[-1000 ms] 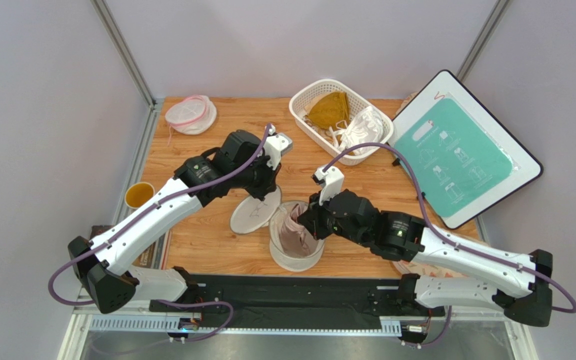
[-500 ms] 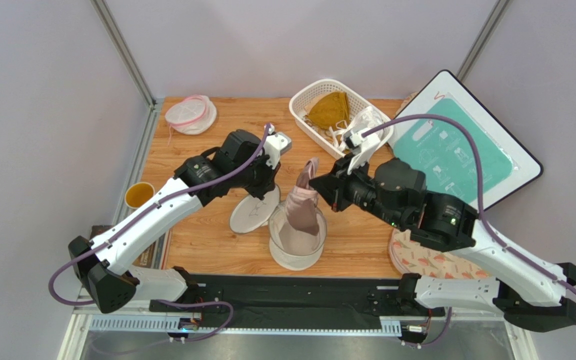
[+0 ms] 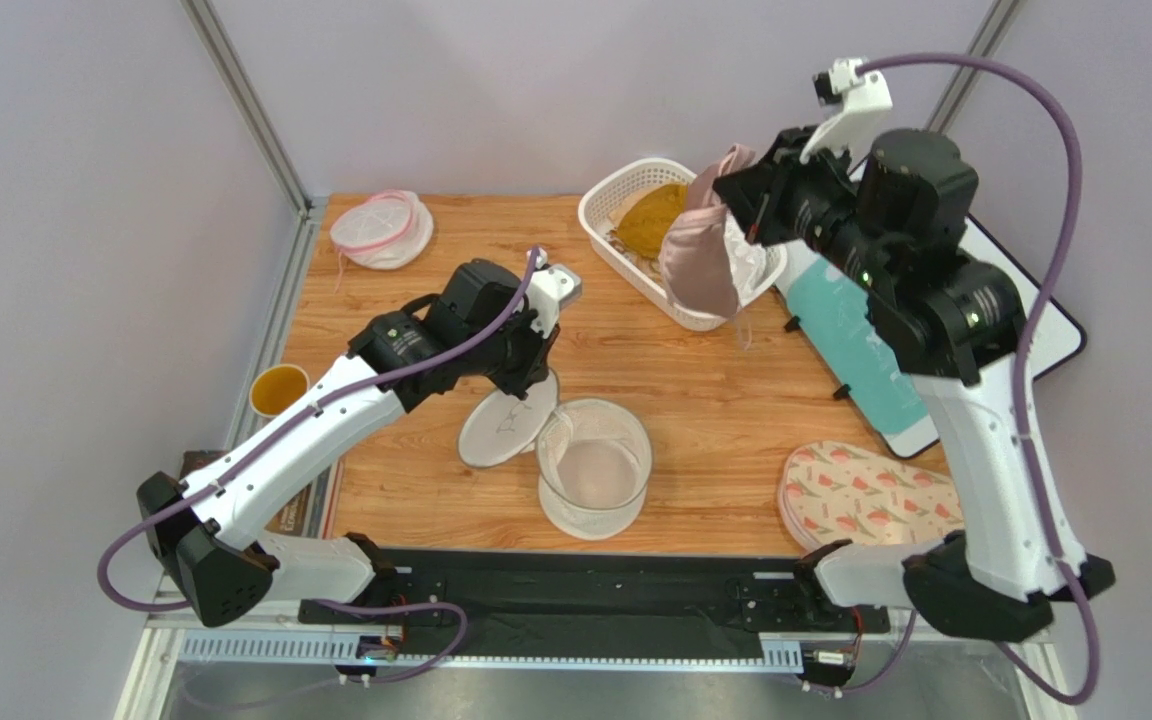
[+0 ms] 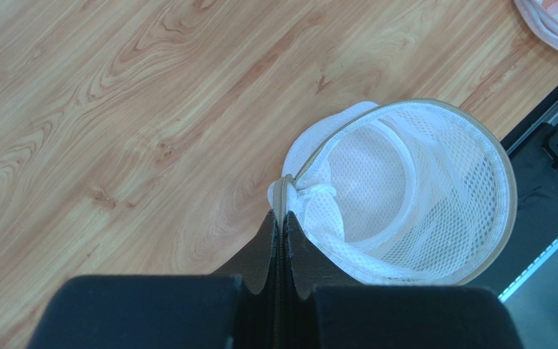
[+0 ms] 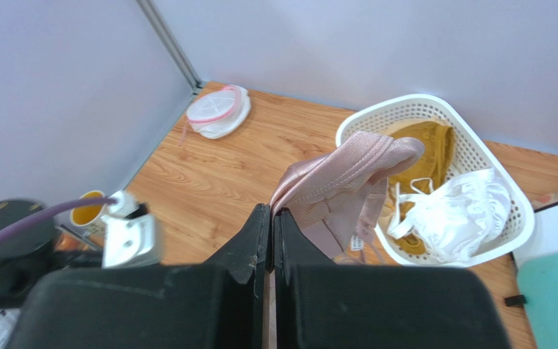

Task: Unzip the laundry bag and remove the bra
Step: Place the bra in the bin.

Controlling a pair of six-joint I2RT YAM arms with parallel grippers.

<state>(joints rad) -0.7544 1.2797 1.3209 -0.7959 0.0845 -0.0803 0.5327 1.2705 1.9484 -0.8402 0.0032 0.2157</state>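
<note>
The laundry bag [image 3: 593, 468] stands open on the table near the front, its round lid [image 3: 509, 423] flopped to the left; its inside looks empty in the left wrist view [image 4: 405, 196]. My left gripper [image 3: 537, 360] is shut on the bag's zipper edge [image 4: 283, 196]. My right gripper [image 3: 737, 188] is raised high over the white basket [image 3: 608, 225] and is shut on the pale pink bra [image 3: 699, 248], which hangs from it. In the right wrist view the bra [image 5: 340, 178] drapes from the gripper [image 5: 272, 212].
The basket [image 5: 507, 240] holds a mustard-yellow bra [image 5: 424, 145] and a white bra [image 5: 456, 211]. A flat mesh pouch with pink rim [image 3: 382, 227] lies far left. A yellow cup [image 3: 279, 390], a patterned pouch [image 3: 865, 492] and a teal-and-white board [image 3: 958, 300] lie around.
My right gripper pulled the pink bra up out of the laundry bag and carried it up and toward the back, over the basket. The left arm has not moved.
</note>
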